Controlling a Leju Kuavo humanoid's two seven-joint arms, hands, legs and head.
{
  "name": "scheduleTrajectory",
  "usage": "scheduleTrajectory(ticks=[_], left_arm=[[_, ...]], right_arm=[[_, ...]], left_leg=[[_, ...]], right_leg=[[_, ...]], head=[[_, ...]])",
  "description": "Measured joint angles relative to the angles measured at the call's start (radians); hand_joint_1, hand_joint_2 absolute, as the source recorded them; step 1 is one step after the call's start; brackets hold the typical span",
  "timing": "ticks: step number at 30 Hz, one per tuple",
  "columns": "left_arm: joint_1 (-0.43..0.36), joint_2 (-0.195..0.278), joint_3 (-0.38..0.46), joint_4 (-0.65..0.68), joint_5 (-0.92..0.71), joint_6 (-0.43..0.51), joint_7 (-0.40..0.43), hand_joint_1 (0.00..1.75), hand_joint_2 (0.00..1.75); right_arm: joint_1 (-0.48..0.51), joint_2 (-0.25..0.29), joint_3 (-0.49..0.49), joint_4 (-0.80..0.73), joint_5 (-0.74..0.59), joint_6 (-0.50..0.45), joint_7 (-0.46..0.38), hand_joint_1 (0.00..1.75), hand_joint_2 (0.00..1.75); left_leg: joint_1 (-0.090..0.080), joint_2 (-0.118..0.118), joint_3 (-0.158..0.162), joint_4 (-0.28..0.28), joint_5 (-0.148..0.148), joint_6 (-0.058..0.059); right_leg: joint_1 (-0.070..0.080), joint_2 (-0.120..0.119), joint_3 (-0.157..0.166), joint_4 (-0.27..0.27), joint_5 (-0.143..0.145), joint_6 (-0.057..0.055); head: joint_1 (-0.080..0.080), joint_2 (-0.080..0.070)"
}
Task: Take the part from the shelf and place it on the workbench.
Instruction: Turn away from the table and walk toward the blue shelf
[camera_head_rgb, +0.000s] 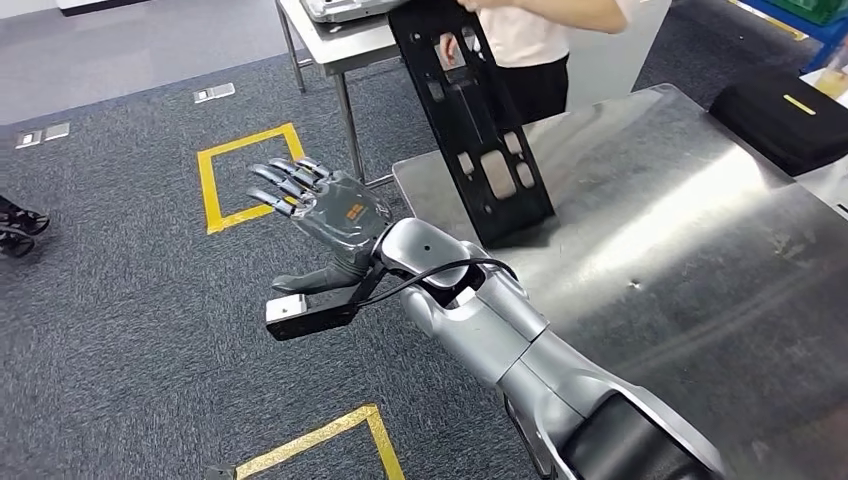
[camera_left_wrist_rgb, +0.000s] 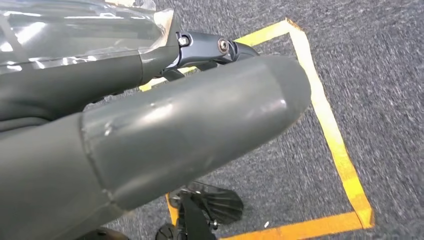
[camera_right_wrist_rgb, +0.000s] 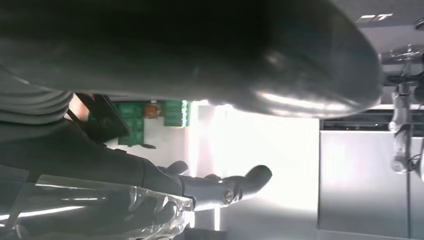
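right hand (camera_head_rgb: 325, 215) reaches out flat over the carpet (camera_head_rgb: 120, 300), fingers (camera_head_rgb: 285, 185) spread apart and holding nothing (thumb splayed too). beyond it, the black part (camera_head_rgb: 480, 140) stands tilted on the steel bench (camera_head_rgb: 700, 260), a person's hand (camera_head_rgb: 452, 47) holding its top.

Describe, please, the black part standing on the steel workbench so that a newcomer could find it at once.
Find the steel workbench. At its far left corner a long black part stands tilted, its top held by a person's hand. Its rectangular cut-outs set it apart from the solid black case at the far right.
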Motion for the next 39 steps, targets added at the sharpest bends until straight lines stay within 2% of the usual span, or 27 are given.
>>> scheduleTrajectory(ticks=[1, 2, 3, 5, 7, 8, 10, 11, 13, 15, 16, 17, 18, 19, 21, 22, 23, 25, 27, 29, 31, 32, 33, 34, 36, 37, 39], left_arm=[[0.0, 0.0, 0.0, 0.0, 0.0, 0.0, 0.0, 0.0, 0.0], [0.0, 0.0, 0.0, 0.0, 0.0, 0.0, 0.001, 0.0, 0.0], [0.001, 0.0, 0.0, 0.0, 0.0, 0.001, 0.001, 0.0, 0.0], [0.0, 0.0, 0.001, 0.0, 0.0, 0.001, 0.001, 0.0, 0.0], [-0.002, 0.0, 0.001, 0.0, 0.0, 0.002, 0.001, 0.0, 0.0], [-0.003, 0.0, 0.001, 0.0, 0.0, 0.003, 0.002, 0.0, 0.0], [-0.003, 0.0, 0.001, 0.0, 0.001, 0.003, 0.004, 0.0, 0.0], [-0.002, -0.001, 0.001, 0.0, 0.004, 0.0, 0.01, 0.0, 0.0], [-0.004, -0.003, 0.007, 0.0, 0.02, -0.018, 0.043, 0.0, 0.0], [-0.007, -0.005, 0.021, 0.0, 0.041, -0.057, 0.128, 0.0, 0.0], [-0.007, -0.005, 0.027, 0.0, 0.047, -0.081, 0.179, 0.0, 0.0], [-0.007, -0.005, 0.031, 0.0, 0.049, -0.106, 0.225, 0.0, 0.0], [-0.005, -0.005, 0.033, 0.0, 0.047, -0.128, 0.261, 0.0, 0.0], [-0.005, -0.005, 0.034, 0.0, 0.043, -0.146, 0.286, 0.0, 0.0], [-0.007, -0.002, 0.034, 0.0, 0.031, -0.171, 0.324, 0.0, 0.0], [-0.007, 0.0, 0.034, 0.0, 0.022, -0.178, 0.339, 0.0, 0.0], [-0.007, 0.002, 0.034, 0.0, 0.011, -0.183, 0.352, 0.0, 0.0], [-0.004, 0.006, 0.033, 0.0, -0.005, -0.193, 0.365, 0.0, 0.0], [-0.002, 0.01, 0.032, 0.0, -0.008, -0.201, 0.369, 0.0, 0.0], [-0.004, 0.012, 0.031, 0.0, -0.009, -0.204, 0.369, 0.0, 0.0], [-0.005, 0.012, 0.03, 0.0, -0.009, -0.204, 0.366, 0.0, 0.0], [-0.005, 0.012, 0.03, 0.0, -0.009, -0.203, 0.364, 0.0, 0.0], [-0.004, 0.013, 0.03, 0.0, -0.01, -0.203, 0.362, 0.0, 0.0], [-0.004, 0.014, 0.03, 0.0, -0.01, -0.202, 0.36, 0.0, 0.0], [-0.005, 0.016, 0.03, 0.0, -0.011, -0.202, 0.359, 0.0, 0.0], [-0.006, 0.016, 0.03, 0.0, -0.012, -0.202, 0.359, 0.0, 0.0], [-0.008, 0.017, 0.03, 0.0, -0.013, -0.203, 0.36, 0.0, 0.0]], right_arm=[[0.002, 0.0, 0.0, 0.001, 0.0, 0.0, 0.0, 0.0, 0.0], [0.003, 0.0, 0.0, 0.001, 0.0, 0.0, 0.0, 0.0, 0.0], [0.004, 0.0, 0.001, 0.001, 0.0, 0.0, 0.0, 0.0, 0.0], [0.003, 0.001, 0.001, 0.001, 0.0, 0.0, 0.0, 0.0, 0.0], [0.0, 0.002, 0.0, 0.001, 0.0, -0.001, -0.001, 0.0, 0.0], [0.0, 0.003, 0.0, 0.001, -0.001, -0.002, -0.003, 0.0, 0.0], [-0.001, 0.003, 0.0, 0.001, -0.002, -0.007, -0.007, 0.0, 0.0], [-0.002, 0.003, 0.0, 0.001, -0.003, -0.01, -0.01, 0.0, 0.0], [-0.002, -0.001, -0.001, 0.002, -0.007, -0.016, -0.016, 0.0, 0.0], [0.001, -0.008, -0.002, 0.004, -0.009, -0.02, -0.024, 0.0, 0.0], [0.004, -0.012, -0.001, 0.006, -0.01, -0.02, -0.026, 0.0, 0.0], [0.007, -0.014, -0.001, 0.008, -0.011, -0.019, -0.028, 0.0, 0.0], [0.009, -0.015, 0.0, 0.009, -0.012, -0.019, -0.028, 0.0, 0.0], [0.009, -0.015, 0.0, 0.01, -0.012, -0.019, -0.027, 0.0, 0.0], [0.008, -0.017, 0.001, 0.01, -0.014, -0.015, -0.024, 0.0, 0.0], [0.008, -0.018, 0.001, 0.01, -0.014, -0.011, -0.023, 0.0, 0.0], [0.008, -0.019, 0.001, 0.01, -0.014, -0.006, -0.021, 0.0, 0.0], [0.007, -0.02, 0.002, 0.009, -0.014, 0.0, -0.019, 0.0, 0.0], [0.004, -0.016, 0.002, 0.008, -0.014, 0.002, -0.018, 0.0, 0.0], [0.002, -0.013, 0.003, 0.007, -0.014, 0.003, -0.018, 0.0, 0.0], [0.003, -0.013, 0.004, 0.007, -0.014, 0.007, -0.017, 0.0, 0.0], [0.004, -0.013, 0.005, 0.007, -0.015, 0.011, -0.017, 0.0, 0.0], [0.005, -0.013, 0.006, 0.007, -0.015, 0.014, -0.016, 0.0, 0.0], [0.005, -0.013, 0.007, 0.007, -0.016, 0.016, -0.015, 0.0, 0.0], [0.005, -0.013, 0.007, 0.004, -0.017, 0.018, -0.014, 0.0, 0.0], [0.005, -0.014, 0.007, 0.002, -0.017, 0.017, -0.013, 0.0, 0.0], [0.008, -0.015, 0.007, -0.003, -0.017, 0.017, -0.013, 0.0, 0.0]], left_leg=[[0.001, 0.003, -0.027, 0.053, -0.017, -0.002], [0.001, 0.004, -0.04, 0.076, -0.017, -0.002], [0.001, 0.007, -0.029, 0.053, 0.003, -0.001], [-0.001, 0.032, 0.042, -0.081, 0.065, 0.004], [-0.009, 0.058, 0.1, -0.188, 0.097, 0.015], [-0.013, 0.064, 0.108, -0.205, 0.096, 0.02], [-0.016, 0.047, 0.108, -0.21, 0.099, 0.032], [-0.015, 0.04, 0.111, -0.215, 0.102, 0.037], [-0.011, 0.026, 0.116, -0.225, 0.11, 0.05], [-0.01, 0.008, 0.116, -0.226, 0.111, 0.056], [-0.01, -0.002, 0.116, -0.226, 0.111, 0.056], [-0.01, -0.012, 0.116, -0.225, 0.111, 0.056], [-0.01, -0.022, 0.116, -0.224, 0.111, 0.055], [-0.009, -0.032, 0.116, -0.223, 0.11, 0.054], [-0.009, -0.053, 0.114, -0.217, 0.107, 0.047], [-0.009, -0.061, 0.111, -0.213, 0.105, 0.041], [-0.009, -0.068, 0.108, -0.21, 0.104, 0.035], [-0.004, -0.076, 0.104, -0.21, 0.104, 0.022], [0.0, -0.057, 0.095, -0.192, 0.091, 0.011], [0.0, -0.018, 0.055, -0.105, 0.043, 0.004], [0.001, 0.0, -0.009, 0.025, -0.013, -0.001], [0.001, 0.003, -0.031, 0.065, -0.023, -0.001], [0.001, 0.004, -0.032, 0.067, -0.013, 0.0], [0.001, 0.008, -0.014, 0.031, 0.012, 0.002], [-0.004, 0.033, 0.059, -0.101, 0.069, 0.011], [-0.008, 0.046, 0.087, -0.154, 0.084, 0.017], [-0.018, 0.056, 0.107, -0.195, 0.087, 0.026]], right_leg=[[0.003, -0.008, 0.0, 0.0, -0.001, -0.002], [0.005, -0.017, 0.001, 0.0, -0.002, -0.003], [0.007, -0.024, 0.001, 0.0, -0.003, -0.004], [0.01, -0.037, 0.005, 0.001, -0.006, -0.003], [0.017, -0.047, 0.006, 0.001, -0.011, 0.003], [0.021, -0.052, 0.006, 0.0, -0.012, 0.006], [0.023, -0.063, 0.006, 0.0, -0.016, 0.014], [0.022, -0.058, 0.004, 0.007, -0.021, 0.019], [0.018, -0.03, -0.024, 0.068, -0.052, 0.022], [0.011, -0.003, -0.091, 0.206, -0.108, 0.018], [0.008, 0.001, -0.124, 0.268, -0.128, 0.02], [0.006, 0.003, -0.143, 0.302, -0.134, 0.025], [0.003, 0.004, -0.142, 0.292, -0.122, 0.034], [-0.001, 0.007, -0.121, 0.242, -0.096, 0.044], [-0.011, 0.032, -0.056, 0.101, -0.037, 0.06], [-0.014, 0.042, -0.033, 0.051, -0.018, 0.06], [-0.015, 0.049, -0.022, 0.026, -0.009, 0.056], [-0.01, 0.042, -0.02, 0.021, -0.005, 0.041], [-0.011, 0.031, -0.016, 0.017, -0.001, 0.027], [-0.011, 0.017, -0.01, 0.013, -0.002, 0.013], [-0.005, 0.0, -0.008, 0.013, -0.005, 0.004], [-0.002, -0.009, -0.008, 0.013, -0.007, 0.003], [0.0, -0.017, -0.007, 0.013, -0.008, 0.002], [0.002, -0.024, -0.006, 0.013, -0.009, 0.001], [0.007, -0.037, -0.002, 0.014, -0.012, 0.001], [0.011, -0.043, -0.001, 0.014, -0.014, 0.003], [0.016, -0.054, -0.001, 0.015, -0.018, 0.01]], head=[[0.0, 0.0], [0.0, 0.0], [0.0, 0.0], [0.0, 0.0], [0.002, 0.0], [0.003, 0.0], [0.005, 0.0], [0.004, 0.0], [0.006, 0.0], [0.009, 0.0], [0.01, 0.0], [0.01, 0.0], [0.01, 0.0], [0.01, 0.0], [0.011, 0.0], [0.011, 0.0], [0.011, 0.0], [0.011, 0.0], [0.009, 0.0], [0.006, 0.0], [0.005, 0.0], [0.005, 0.0], [0.004, 0.0], [0.004, 0.0], [0.004, 0.0], [0.005, 0.0], [0.007, 0.0]])
